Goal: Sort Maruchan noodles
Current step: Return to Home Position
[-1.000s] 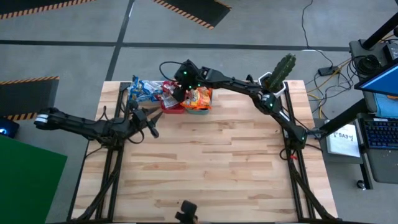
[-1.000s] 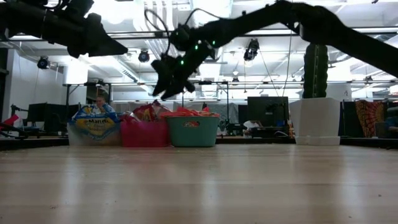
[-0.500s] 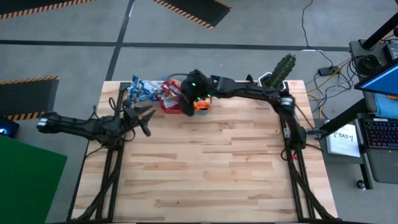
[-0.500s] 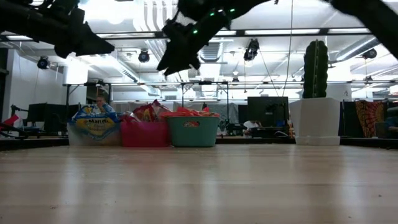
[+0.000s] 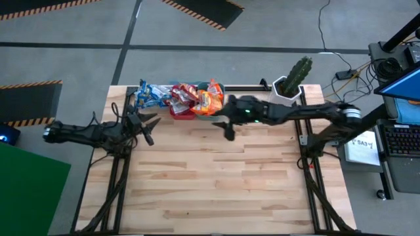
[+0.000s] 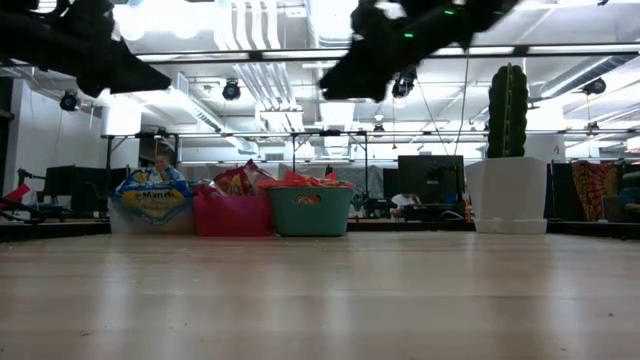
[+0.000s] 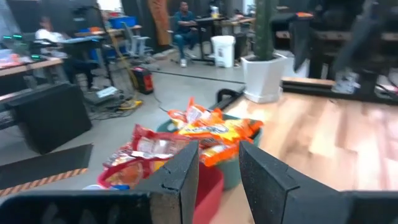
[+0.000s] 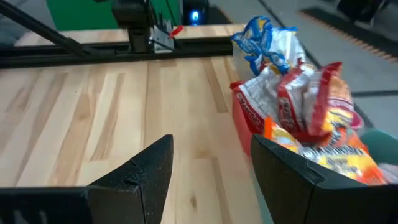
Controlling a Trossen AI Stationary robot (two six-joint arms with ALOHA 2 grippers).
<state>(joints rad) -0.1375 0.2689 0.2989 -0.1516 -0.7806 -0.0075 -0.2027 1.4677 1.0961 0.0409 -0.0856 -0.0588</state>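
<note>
The Maruchan noodles are all held in a row of bins that runs crosswise along the far edge of the surface. The right claw is set just short of that row, so the packets lie ahead of it and a little toward the left arm's side. Its fingers are partly open and nothing is held. The left claw is placed farther off, with the row ahead of it and toward the right arm's side. Its fingers are parted and nothing is carried between them. The right claw is the nearer to the packets.

Three bins are counted: a clear bin with blue packets, a red bin with red ones, and a teal bin with orange ones. The packets are heaped and overlapped, so no exact number can be given for any colour. Every packet in view is lodged in a bin. The sorting is therefore judged complete, and only a retreat clear of the row is called for.
</note>
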